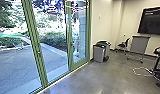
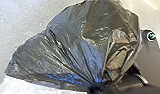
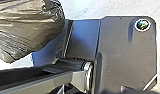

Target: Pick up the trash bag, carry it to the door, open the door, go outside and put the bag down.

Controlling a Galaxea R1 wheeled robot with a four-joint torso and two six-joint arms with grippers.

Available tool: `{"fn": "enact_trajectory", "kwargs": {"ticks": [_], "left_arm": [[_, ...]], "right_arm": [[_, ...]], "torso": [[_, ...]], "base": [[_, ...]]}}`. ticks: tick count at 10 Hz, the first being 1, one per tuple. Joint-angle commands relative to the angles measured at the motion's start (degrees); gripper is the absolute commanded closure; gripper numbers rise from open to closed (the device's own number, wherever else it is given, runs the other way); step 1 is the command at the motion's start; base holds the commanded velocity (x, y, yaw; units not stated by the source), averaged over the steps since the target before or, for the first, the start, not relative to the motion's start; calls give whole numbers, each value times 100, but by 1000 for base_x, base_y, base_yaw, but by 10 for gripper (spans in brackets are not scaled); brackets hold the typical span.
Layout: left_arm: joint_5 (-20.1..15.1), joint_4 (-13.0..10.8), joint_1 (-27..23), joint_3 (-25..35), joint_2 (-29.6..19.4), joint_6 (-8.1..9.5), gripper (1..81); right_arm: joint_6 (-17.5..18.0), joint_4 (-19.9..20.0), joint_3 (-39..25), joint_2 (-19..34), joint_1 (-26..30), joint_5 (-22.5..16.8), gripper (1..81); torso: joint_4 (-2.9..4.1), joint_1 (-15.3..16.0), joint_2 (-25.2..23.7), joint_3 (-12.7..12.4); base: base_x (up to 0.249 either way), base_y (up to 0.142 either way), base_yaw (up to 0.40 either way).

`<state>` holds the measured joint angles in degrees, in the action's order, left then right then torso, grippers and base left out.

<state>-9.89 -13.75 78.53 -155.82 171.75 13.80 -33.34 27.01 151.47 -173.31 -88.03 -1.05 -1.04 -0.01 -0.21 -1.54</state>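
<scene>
The dark trash bag is at the robot's left wrist, its pleats running together into a tight neck at the left gripper, which is clamped on the gathered plastic. That seems a sensible hold: bunched film should tear less readily than a single layer, and the full part can swell freely away from the grip. The bag's body lies beside the robot's own dark plate (whether it clears the floor, I cannot tell). The right gripper's state I cannot tell either; the left one alone appears to bear the load, which would leave the other arm available for the door. Green-framed glazing runs from ten to twelve o'clock, with the paved yard beyond it at ten. Grey bins stand against the wall at one o'clock, probably parked there to keep the floor open.
</scene>
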Motion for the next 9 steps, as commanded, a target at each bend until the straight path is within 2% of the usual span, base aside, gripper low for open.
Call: {"fn": "enact_trajectory", "kwargs": {"ticks": [1,9], "left_arm": [[-277,-40,-448,-10,-27,9,811],[-277,-49,-448,-10,-18,-9,811]], "right_arm": [[-6,-56,-13,-39,307,-370,10],[-6,-135,40,-101,298,-369,10]], "torso": [[0,1,0,0],[0,1,0,0]], "base": [[145,-63,0],[154,-66,0]]}}
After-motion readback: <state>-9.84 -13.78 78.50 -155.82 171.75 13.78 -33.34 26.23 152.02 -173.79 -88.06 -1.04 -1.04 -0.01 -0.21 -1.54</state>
